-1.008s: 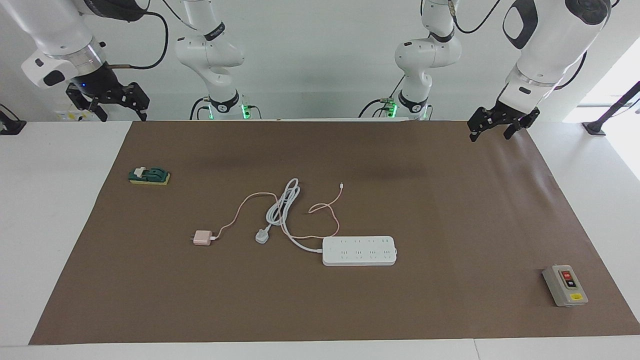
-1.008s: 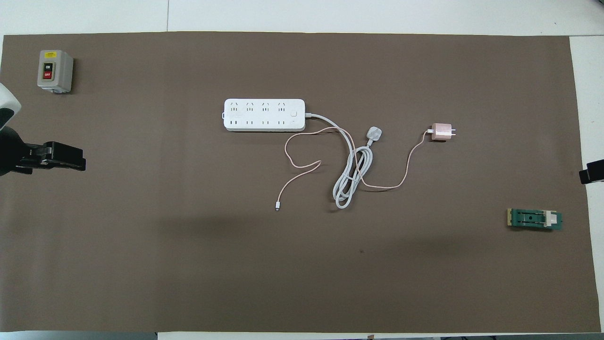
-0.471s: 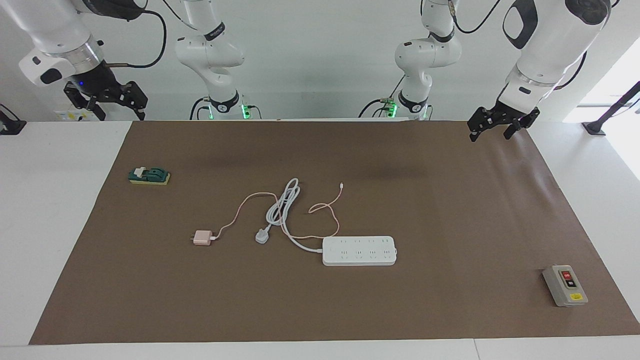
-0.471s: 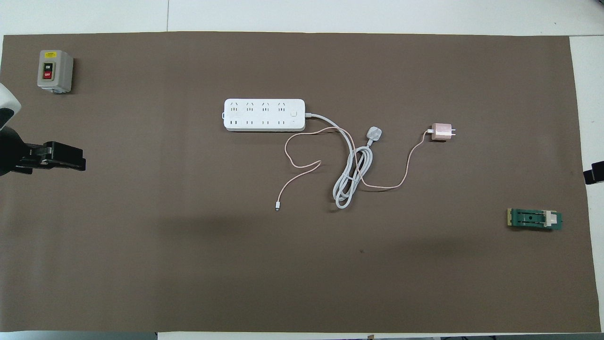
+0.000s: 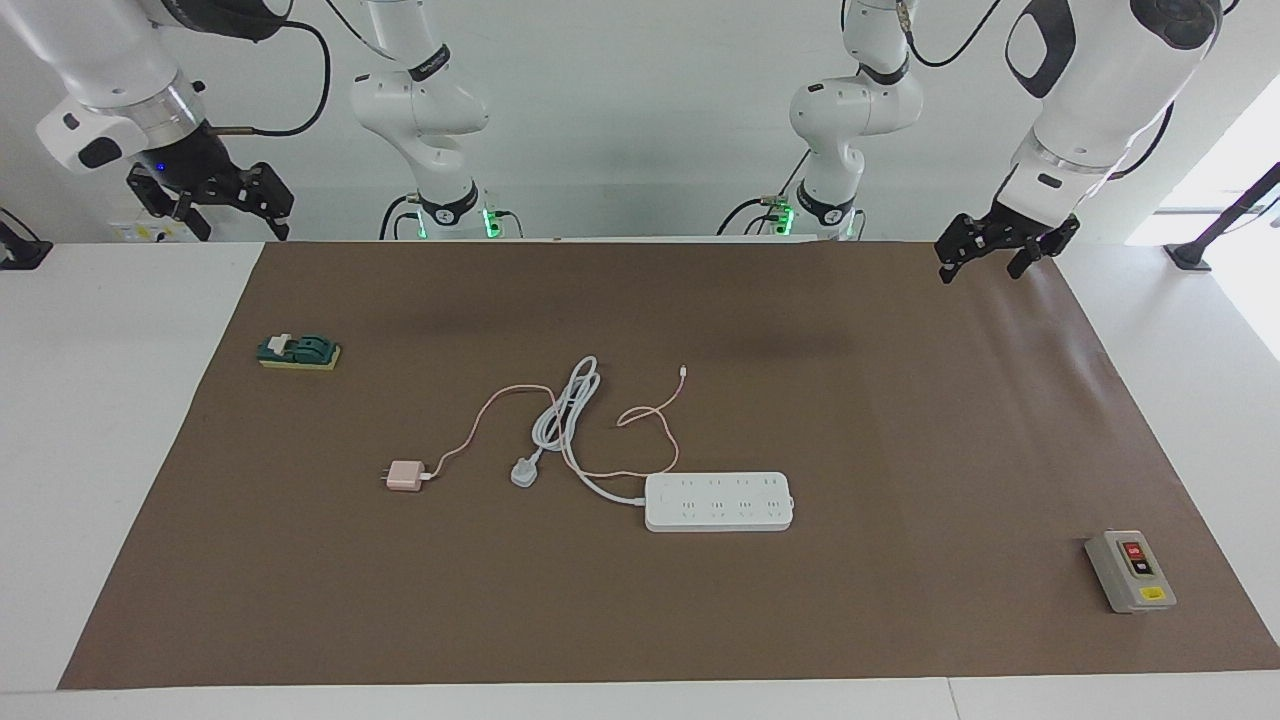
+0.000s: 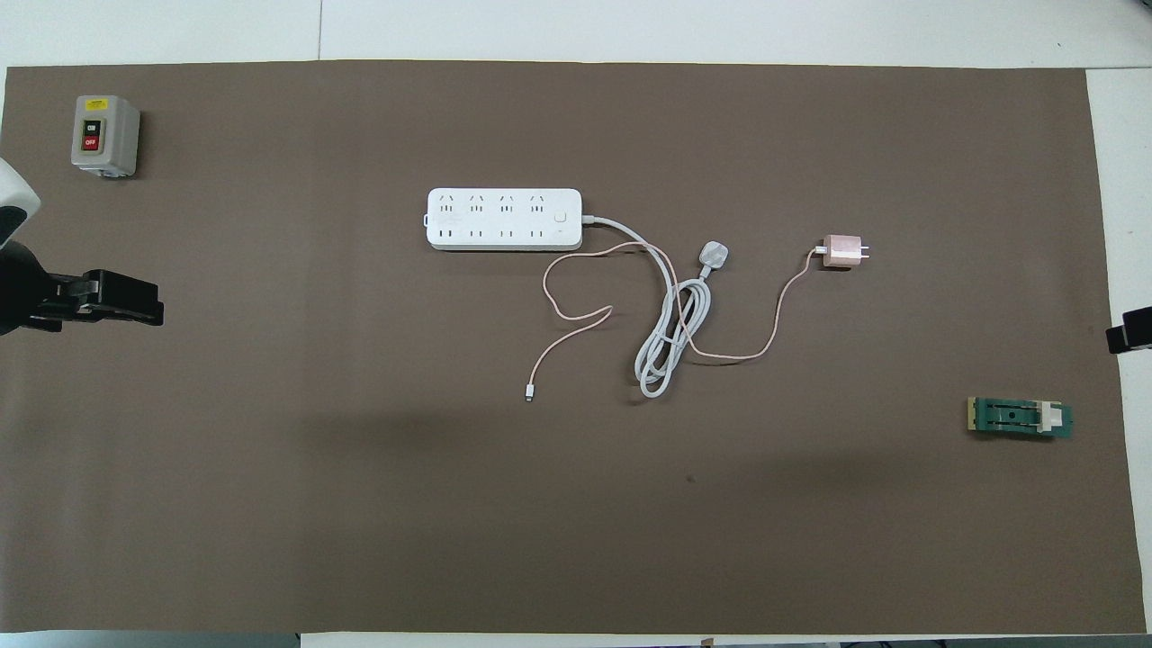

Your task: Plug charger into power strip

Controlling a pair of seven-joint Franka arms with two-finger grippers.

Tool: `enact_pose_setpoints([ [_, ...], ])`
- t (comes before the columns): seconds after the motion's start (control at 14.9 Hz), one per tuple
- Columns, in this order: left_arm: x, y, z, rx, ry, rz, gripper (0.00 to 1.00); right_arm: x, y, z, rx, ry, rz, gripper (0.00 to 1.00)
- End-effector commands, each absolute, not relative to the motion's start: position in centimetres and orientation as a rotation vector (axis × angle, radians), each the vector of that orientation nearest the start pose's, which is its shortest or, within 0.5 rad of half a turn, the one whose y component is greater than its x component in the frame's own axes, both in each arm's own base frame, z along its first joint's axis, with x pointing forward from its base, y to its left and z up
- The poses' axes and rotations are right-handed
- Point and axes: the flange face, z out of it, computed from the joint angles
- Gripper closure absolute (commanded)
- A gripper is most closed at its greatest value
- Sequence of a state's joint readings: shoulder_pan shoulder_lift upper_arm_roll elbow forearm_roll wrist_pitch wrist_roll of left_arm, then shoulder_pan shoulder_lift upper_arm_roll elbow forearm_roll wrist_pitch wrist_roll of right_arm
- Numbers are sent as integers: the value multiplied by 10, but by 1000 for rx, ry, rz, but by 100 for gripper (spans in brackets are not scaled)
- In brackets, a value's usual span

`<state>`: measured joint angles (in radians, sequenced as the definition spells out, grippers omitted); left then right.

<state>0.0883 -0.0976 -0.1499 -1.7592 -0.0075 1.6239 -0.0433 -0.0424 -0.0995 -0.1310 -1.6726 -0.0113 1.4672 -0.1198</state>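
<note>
The pink charger (image 5: 405, 476) (image 6: 841, 252) lies on the brown mat, prongs pointing toward the right arm's end. Its thin pink cable loops to a tiny white connector (image 5: 683, 371) (image 6: 528, 393) nearer to the robots. The white power strip (image 5: 718, 501) (image 6: 504, 219) lies flat mid-table, sockets up, beside the charger toward the left arm's end. My left gripper (image 5: 980, 272) (image 6: 108, 301) hangs open and empty over the mat's edge at its own end. My right gripper (image 5: 235, 228) is open and empty over the white table at its end; only its tip shows at the overhead view's edge (image 6: 1129, 329).
The strip's thick white-grey cord is coiled between charger and strip, ending in a three-pin plug (image 5: 525, 472) (image 6: 713, 256). A grey box with red and black buttons (image 5: 1130, 572) (image 6: 105, 135) sits toward the left arm's end. A green switch block (image 5: 298, 351) (image 6: 1020, 418) sits toward the right arm's end.
My right gripper has barely moved. The left gripper and all things on the mat have not moved.
</note>
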Motion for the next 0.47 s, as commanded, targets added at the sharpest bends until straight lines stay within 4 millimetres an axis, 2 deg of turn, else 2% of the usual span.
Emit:
enact_pose_setpoints([
  [0.0, 519, -33, 597, -3116, 27, 58, 0, 508, -101, 588, -2988, 353, 241, 0],
  [0.2, 519, -34, 597, -3116, 30, 58, 0, 524, -89, 553, -2785, 738, 341, 0],
  [0.27, 519, -34, 597, -3116, 30, 58, 0, 532, -89, 540, -2727, 833, 374, 0],
  [0.4, 519, -33, 597, -3116, 27, 58, 0, 544, -103, 510, -2552, 1054, 431, 0],
])
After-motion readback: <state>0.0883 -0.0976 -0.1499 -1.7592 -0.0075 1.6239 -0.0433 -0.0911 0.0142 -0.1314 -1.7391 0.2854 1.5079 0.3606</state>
